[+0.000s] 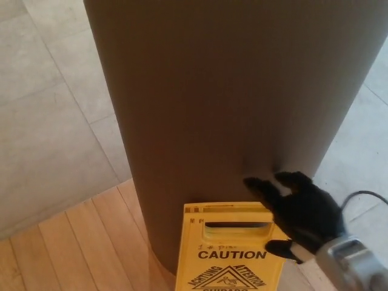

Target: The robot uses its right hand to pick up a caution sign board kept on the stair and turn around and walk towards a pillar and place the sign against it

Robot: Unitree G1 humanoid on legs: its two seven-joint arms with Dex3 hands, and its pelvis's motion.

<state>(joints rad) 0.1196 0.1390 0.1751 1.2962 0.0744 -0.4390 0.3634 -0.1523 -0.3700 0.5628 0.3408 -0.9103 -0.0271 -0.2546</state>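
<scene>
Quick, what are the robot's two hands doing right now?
Left hand: not in view.
Right hand: open, fingers spread just above the sign, holding nothing.

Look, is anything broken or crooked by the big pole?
Nothing stands out. The yellow caution sign stands straight in front of the brown pillar, with no cracks showing. The robot's right hand is open just above its top right corner, fingers spread. The sign's bottom is out of view.

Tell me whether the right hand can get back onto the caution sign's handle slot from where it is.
Probably yes. The right hand is open, fingers spread, just above and right of the caution sign, whose handle slot faces the camera uncovered. Only the pillar behind limits room.
</scene>
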